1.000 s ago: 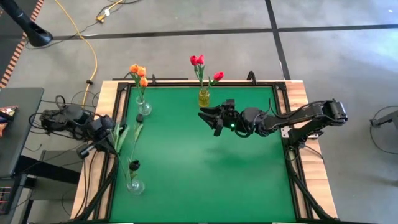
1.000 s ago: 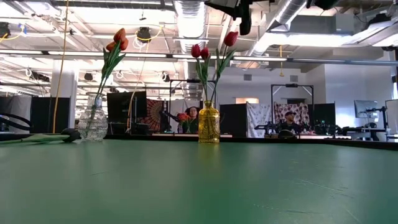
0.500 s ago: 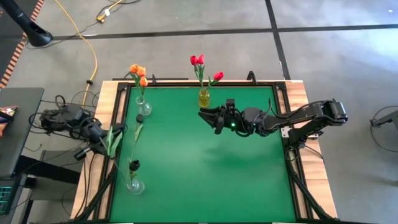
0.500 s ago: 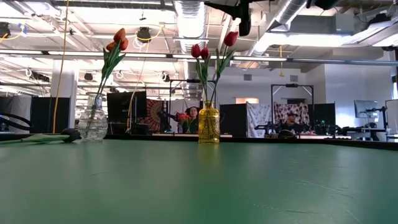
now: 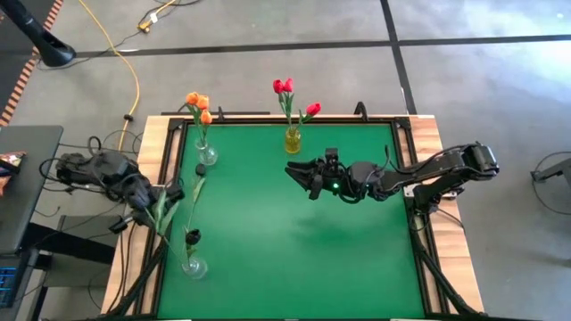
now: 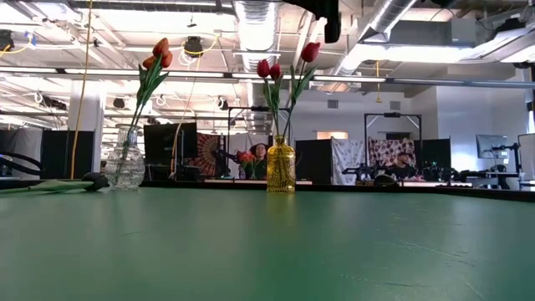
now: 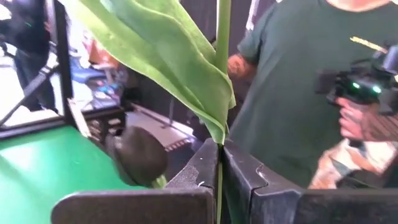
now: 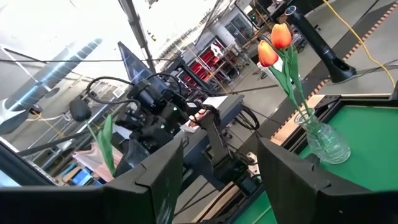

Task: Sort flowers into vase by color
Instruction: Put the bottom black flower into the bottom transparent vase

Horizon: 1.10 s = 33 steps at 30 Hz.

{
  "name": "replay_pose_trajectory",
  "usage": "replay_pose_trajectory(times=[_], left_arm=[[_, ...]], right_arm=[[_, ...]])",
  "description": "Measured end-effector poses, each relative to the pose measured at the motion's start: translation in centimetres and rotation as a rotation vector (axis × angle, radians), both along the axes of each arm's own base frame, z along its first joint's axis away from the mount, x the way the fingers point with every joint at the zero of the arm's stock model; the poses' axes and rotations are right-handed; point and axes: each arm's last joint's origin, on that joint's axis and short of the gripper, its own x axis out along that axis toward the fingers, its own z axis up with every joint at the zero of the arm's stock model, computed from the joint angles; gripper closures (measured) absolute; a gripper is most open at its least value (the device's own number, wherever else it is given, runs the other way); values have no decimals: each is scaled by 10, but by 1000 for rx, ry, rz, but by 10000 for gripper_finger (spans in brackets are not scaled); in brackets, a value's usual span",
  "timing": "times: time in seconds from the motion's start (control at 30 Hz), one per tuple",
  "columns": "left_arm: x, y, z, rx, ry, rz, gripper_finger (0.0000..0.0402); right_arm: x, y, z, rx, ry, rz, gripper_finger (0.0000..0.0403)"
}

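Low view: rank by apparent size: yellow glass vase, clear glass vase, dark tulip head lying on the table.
1. Clear glass vase, tallest.
2. Yellow glass vase, slightly smaller; it may stand farther off, so this is unsure.
3. Dark tulip head, smallest.

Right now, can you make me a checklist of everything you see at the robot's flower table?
Surface: green mat, bare in the middle.
Job's things: orange tulips in a clear vase; red tulips in the yellow vase; one dark tulip in a second clear vase.
Clutter: nothing seen.
Grippers: left gripper shut on a dark tulip's stem; right gripper open, empty.
Cables: yellow cable on floor.
Surroundings: a person behind the table.
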Motion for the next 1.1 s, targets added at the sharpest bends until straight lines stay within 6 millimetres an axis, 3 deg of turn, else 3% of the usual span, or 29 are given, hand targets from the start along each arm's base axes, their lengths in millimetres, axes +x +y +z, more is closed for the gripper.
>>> replay_pose_trajectory(times=[0.73, 1.1], left_arm=[[3, -4, -10, 69, 62, 7, 401], [10, -12, -30, 53, 103, -34, 401]], right_arm=[[0, -1, 0, 0, 0, -5, 173], [0, -1, 0, 0, 1, -5, 173]])
